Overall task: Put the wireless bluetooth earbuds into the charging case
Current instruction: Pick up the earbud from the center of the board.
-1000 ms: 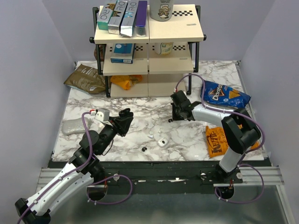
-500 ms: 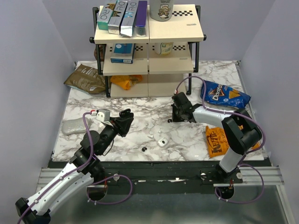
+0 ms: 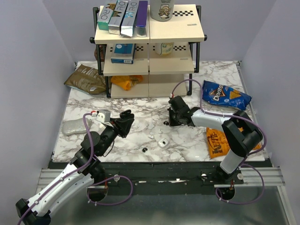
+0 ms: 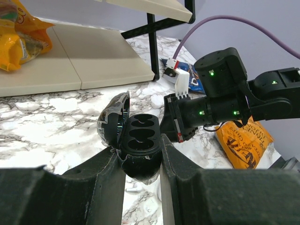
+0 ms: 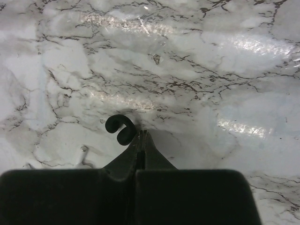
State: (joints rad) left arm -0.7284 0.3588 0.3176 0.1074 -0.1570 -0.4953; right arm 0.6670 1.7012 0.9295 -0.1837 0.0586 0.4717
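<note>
My left gripper is shut on the black charging case and holds it above the table. The case's lid is open and both of its slots are empty. One black earbud lies on the marble, touching the left side of my right gripper's tips; the jaws are pressed together with nothing between them. In the top view that earbud sits just left of the right gripper. A second black earbud lies near the table's front edge.
A white earbud case and a white bud lie mid-table. A shelf rack stands at the back. A Doritos bag, an orange snack bag, a brown bag and a grey pouch lie around.
My right gripper has slid a little to the left along the table, and the black earbud at its tip has moved left with it. The left arm has stayed still.
</note>
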